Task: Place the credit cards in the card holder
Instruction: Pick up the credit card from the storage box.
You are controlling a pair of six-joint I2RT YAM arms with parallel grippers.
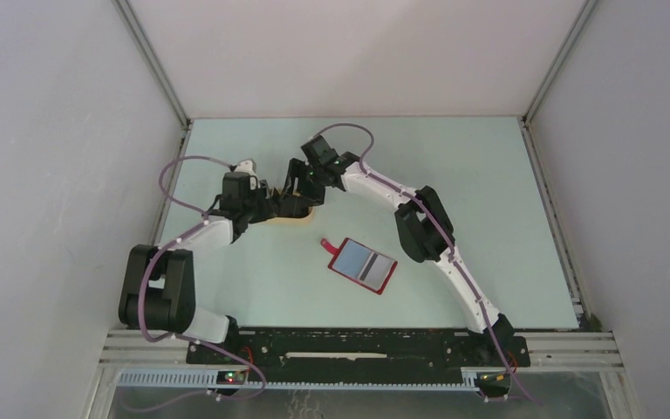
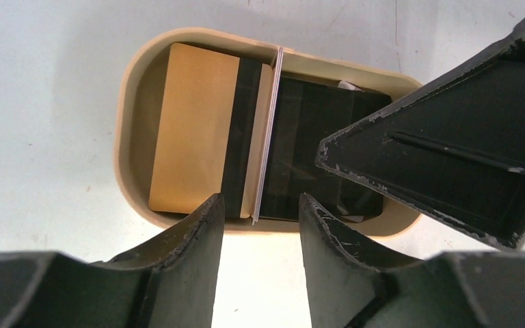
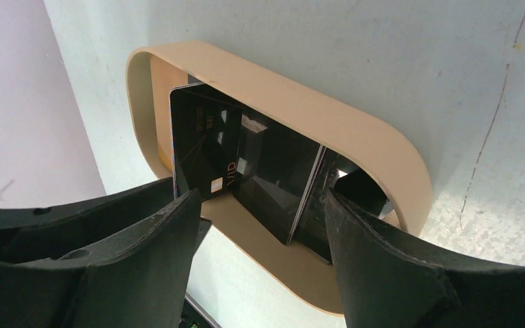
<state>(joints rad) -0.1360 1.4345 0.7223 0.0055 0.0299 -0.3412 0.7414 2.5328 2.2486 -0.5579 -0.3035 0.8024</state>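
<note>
The credit cards lie in a tan oval dish (image 2: 130,89). A tan card with a dark stripe (image 2: 195,130) lies flat. A white-edged card (image 2: 268,130) stands on its edge beside a dark card (image 2: 314,150). My left gripper (image 2: 260,205) is open at the dish's near rim, with the upright card's end in line with its gap. My right gripper (image 3: 260,198) is open over the dish (image 3: 355,130), and black cards (image 3: 273,178) tilt up between its fingers and lean toward the right one. The red card holder (image 1: 362,265) lies open on the table, apart from both grippers.
In the top view both grippers (image 1: 297,196) crowd over the dish (image 1: 304,223) at the table's left-centre. The right gripper's finger (image 2: 451,143) reaches into the left wrist view. Grey walls close in the pale green table (image 1: 488,175) on three sides.
</note>
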